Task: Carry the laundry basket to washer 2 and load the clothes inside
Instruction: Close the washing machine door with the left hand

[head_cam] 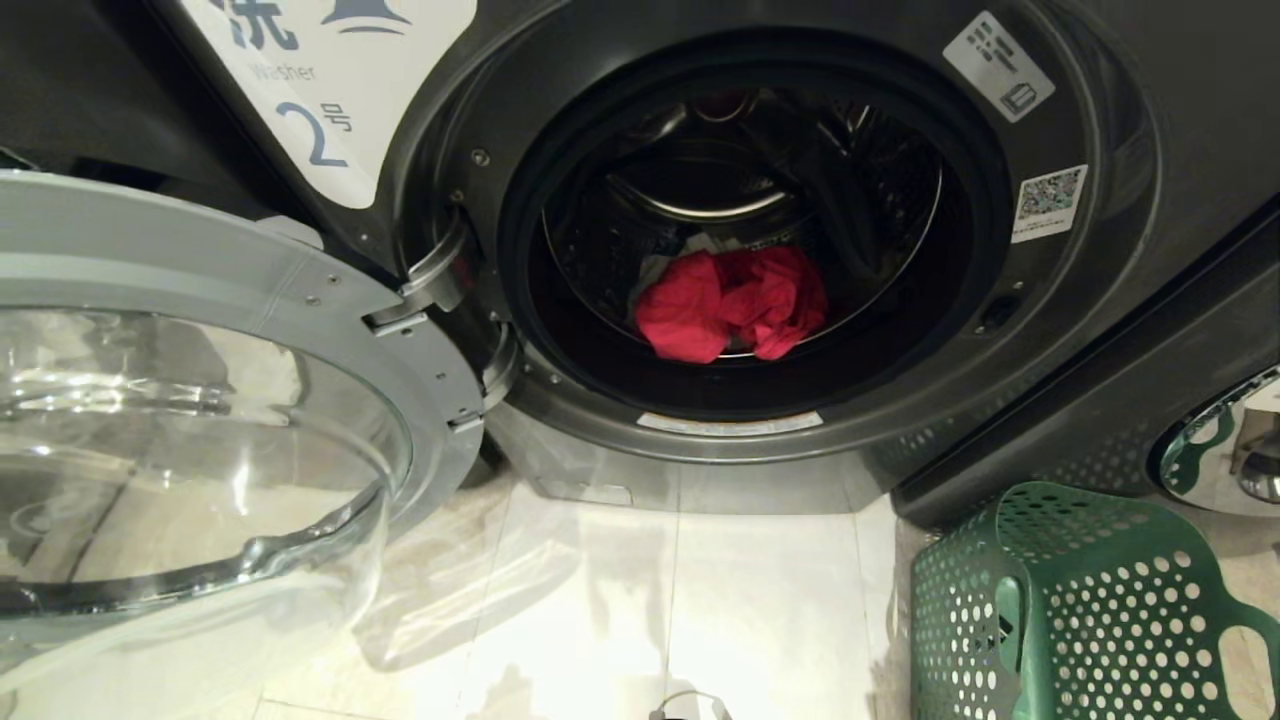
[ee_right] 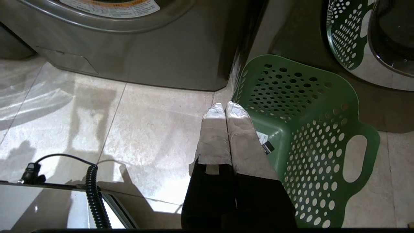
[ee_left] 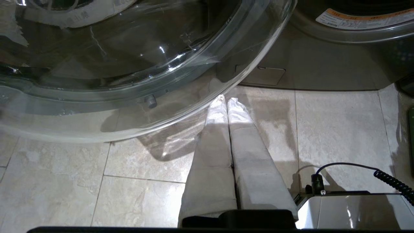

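Washer 2 (head_cam: 1100,330) fills the head view, dark grey, its white label showing a blue "2". Its glass door (head_cam: 200,420) hangs swung open at the left. Inside the drum lie the clothes: a bright red garment (head_cam: 730,305) in front and a bit of white fabric (head_cam: 665,265) behind it. The green laundry basket (head_cam: 1090,610) stands on the floor at the lower right, with only a small tag on its bottom (ee_right: 278,129). My left gripper (ee_left: 225,99) hangs shut over the tiles just below the door's rim. Beside the basket's near edge my right gripper (ee_right: 222,106) is shut and holds nothing.
A second washer with a chrome-rimmed door (head_cam: 1225,440) stands right of the basket and mirrors it. Pale floor tiles (head_cam: 640,600) lie before washer 2. My white base with a coiled black cable (ee_right: 93,194) shows low in both wrist views.
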Motion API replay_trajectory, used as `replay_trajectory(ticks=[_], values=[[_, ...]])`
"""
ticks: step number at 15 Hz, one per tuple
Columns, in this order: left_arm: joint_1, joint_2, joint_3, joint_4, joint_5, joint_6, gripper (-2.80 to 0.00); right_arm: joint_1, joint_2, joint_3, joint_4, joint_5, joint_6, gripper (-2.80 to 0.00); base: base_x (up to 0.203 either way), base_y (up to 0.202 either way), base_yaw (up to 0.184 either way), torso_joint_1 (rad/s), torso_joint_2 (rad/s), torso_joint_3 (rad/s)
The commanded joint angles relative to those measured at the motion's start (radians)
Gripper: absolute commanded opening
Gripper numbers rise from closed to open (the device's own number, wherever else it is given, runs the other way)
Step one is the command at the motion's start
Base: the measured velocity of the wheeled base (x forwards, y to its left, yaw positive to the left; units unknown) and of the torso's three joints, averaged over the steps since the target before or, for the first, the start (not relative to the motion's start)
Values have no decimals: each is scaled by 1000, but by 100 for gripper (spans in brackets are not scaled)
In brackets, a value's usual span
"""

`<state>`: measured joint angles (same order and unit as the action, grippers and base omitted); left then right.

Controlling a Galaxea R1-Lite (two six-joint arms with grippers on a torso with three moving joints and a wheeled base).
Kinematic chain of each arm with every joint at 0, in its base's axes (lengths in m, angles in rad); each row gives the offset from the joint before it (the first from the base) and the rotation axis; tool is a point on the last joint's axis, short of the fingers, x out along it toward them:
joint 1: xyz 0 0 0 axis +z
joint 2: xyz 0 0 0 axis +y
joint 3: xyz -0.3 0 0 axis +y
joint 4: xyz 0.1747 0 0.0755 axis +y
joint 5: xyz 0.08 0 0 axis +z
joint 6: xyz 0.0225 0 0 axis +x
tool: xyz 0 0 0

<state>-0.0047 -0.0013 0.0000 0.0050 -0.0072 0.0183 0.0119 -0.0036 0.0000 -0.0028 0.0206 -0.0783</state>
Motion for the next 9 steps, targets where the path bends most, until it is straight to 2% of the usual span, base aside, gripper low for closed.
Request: replay_trajectory(ticks=[1,9], values=[[0,1,0,0,0,0,-280,0,4,0,0,0,0,-280,0,0,0,-6,7,173],[0,1,0,0,0,2,-280,0,4,0,0,-1,-1,-280,0,0,0,3,1,201]])
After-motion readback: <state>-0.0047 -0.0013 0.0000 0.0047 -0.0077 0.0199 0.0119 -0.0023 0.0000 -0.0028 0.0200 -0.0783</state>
